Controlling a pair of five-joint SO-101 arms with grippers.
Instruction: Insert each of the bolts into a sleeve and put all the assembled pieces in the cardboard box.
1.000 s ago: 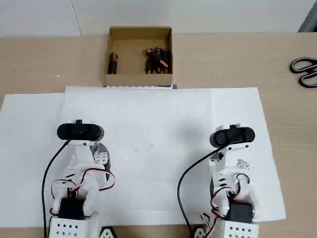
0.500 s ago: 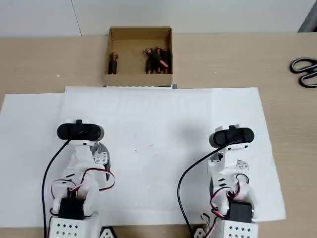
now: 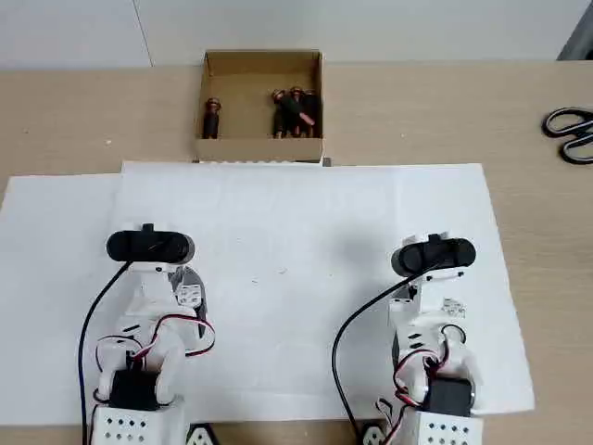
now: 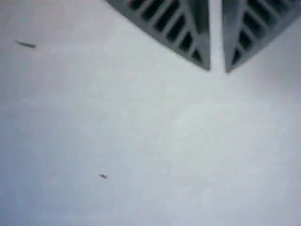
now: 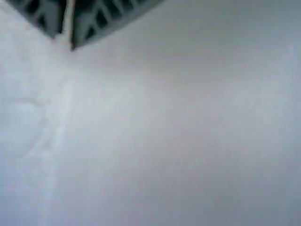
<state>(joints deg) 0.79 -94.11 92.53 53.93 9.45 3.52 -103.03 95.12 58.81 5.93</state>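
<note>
**Cardboard box loaded, both pincers closed on nothing**

Brown cardboard box (image 3: pixel 262 146) at the far side of the wooden counter (image 3: pixel 83 120), just beyond the far edge of a white paper sheet (image 3: pixel 296 241). Inside: one assembled piece (image 3: pixel 212 118) alone near one side wall, plus a cluster of assembled pieces (image 3: pixel 295 111) bunched near the opposite wall, exact count hard to tell. Looks like the task's closing stage, judging by bolts and sleeves all lying in the box.

One arm (image 3: pixel 153 297) and other arm (image 3: pixel 431 311) folded low over the near part of the sheet. Left pincer (image 4: pixel 216 69) closed to a thin slit, gripping nothing, close above the paper. Right pincer (image 5: pixel 67 43) likewise shut to a hairline, empty, close above the paper.

Possible trouble from here:
- Snagging or dragging the sheet with a fingertip on lift-off, owing to tips so near the paper; a shifted sheet then nudging the box at its edge.
- Jolting the box and shaking bolts loose from sleeves, most likely in the bunched cluster.
- Catching a loose cable (image 3: pixel 90 320) in a joint while unfolding.
- Scissors (image 3: pixel 570 133) well apart at the counter's side, little threat.
</note>
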